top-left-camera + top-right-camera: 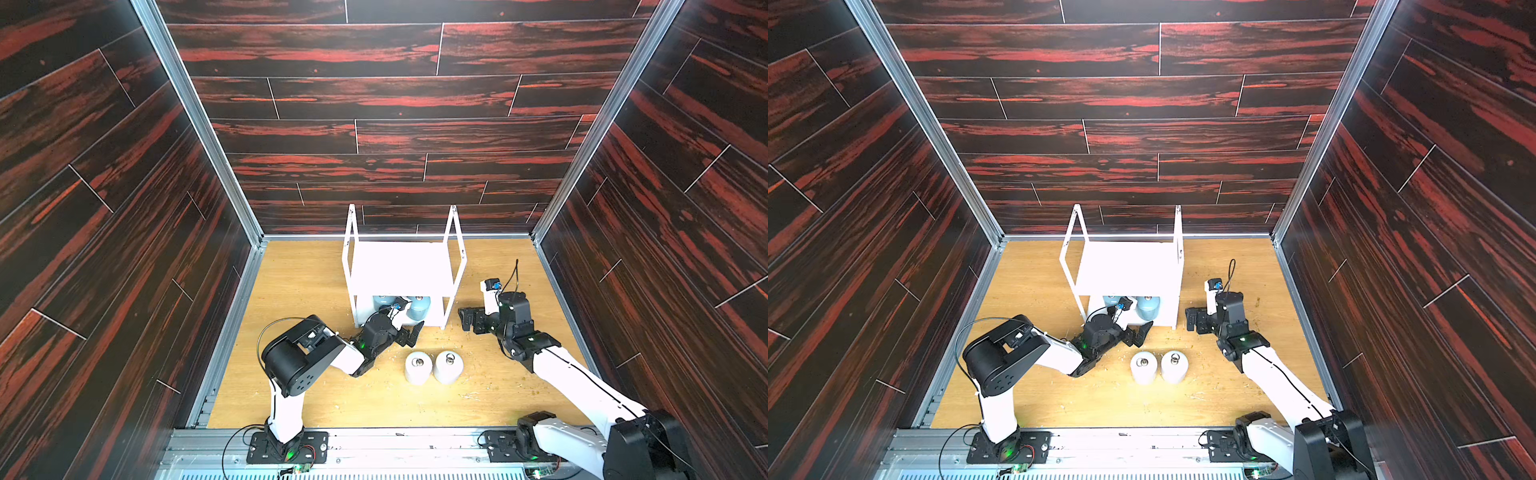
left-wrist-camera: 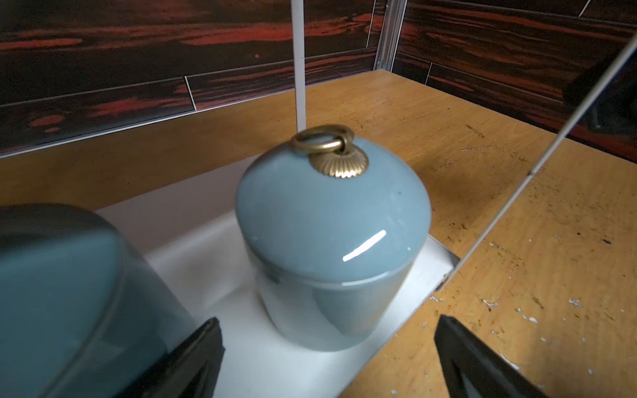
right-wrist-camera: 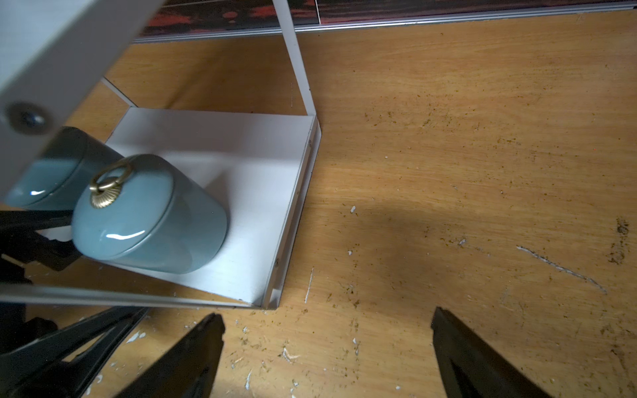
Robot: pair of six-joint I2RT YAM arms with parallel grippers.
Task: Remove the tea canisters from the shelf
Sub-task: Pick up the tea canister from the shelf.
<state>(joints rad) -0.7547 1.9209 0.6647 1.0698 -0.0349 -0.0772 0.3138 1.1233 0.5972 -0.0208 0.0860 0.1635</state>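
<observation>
With left claw (image 2: 329, 324) gaping empty before blue canister (image 2: 331, 241) on bottom tier of shelf (image 2: 193, 220), ease in level, straddle body below lid (image 2: 331, 193), clench gently, draw straight out clear of neighbouring canister (image 2: 62, 293), post (image 2: 299, 69) and top tier (image 1: 401, 266).

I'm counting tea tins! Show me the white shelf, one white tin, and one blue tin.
White two-tier metal shelf (image 1: 401, 266): in a top view, top board.
White round domed canister (image 1: 417, 370): in a top view, below the ring.
Light blue glossy round canister (image 2: 332, 241): left wrist view, lid's side.
</observation>
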